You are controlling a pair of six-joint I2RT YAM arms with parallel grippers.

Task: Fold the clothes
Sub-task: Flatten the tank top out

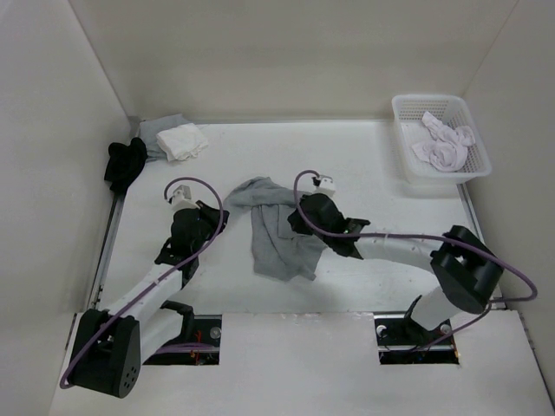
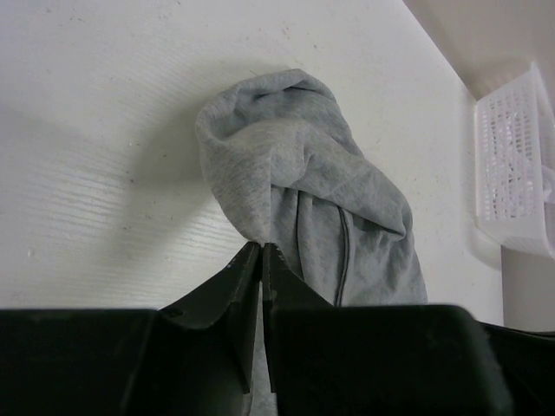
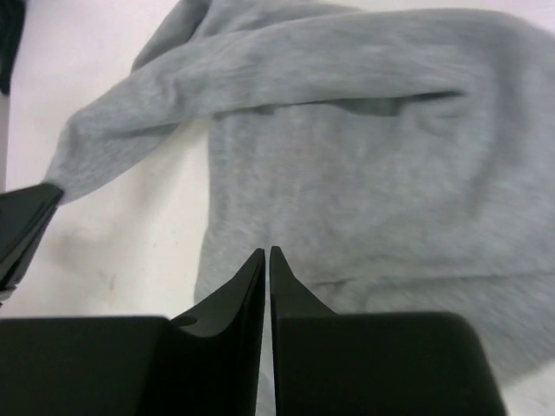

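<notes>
The grey clothes (image 1: 276, 232) lie crumpled in the middle of the table, with one sleeve stretched out to the left. My left gripper (image 1: 222, 213) is shut on the end of that sleeve. In the left wrist view its jaws (image 2: 261, 246) pinch a fold of the bunched grey clothes (image 2: 303, 173). My right gripper (image 1: 297, 222) is above the garment's right side. In the right wrist view its jaws (image 3: 267, 251) stand closed above the grey clothes (image 3: 364, 173), with nothing between them. The left fingertip (image 3: 24, 227) shows there at the sleeve end.
A white basket (image 1: 409, 170) at the back right holds a white-and-pink garment (image 1: 444, 143); the basket (image 2: 513, 165) also shows in the left wrist view. A black garment (image 1: 126, 163) and a white cloth (image 1: 184, 140) lie at the back left. White walls enclose the table.
</notes>
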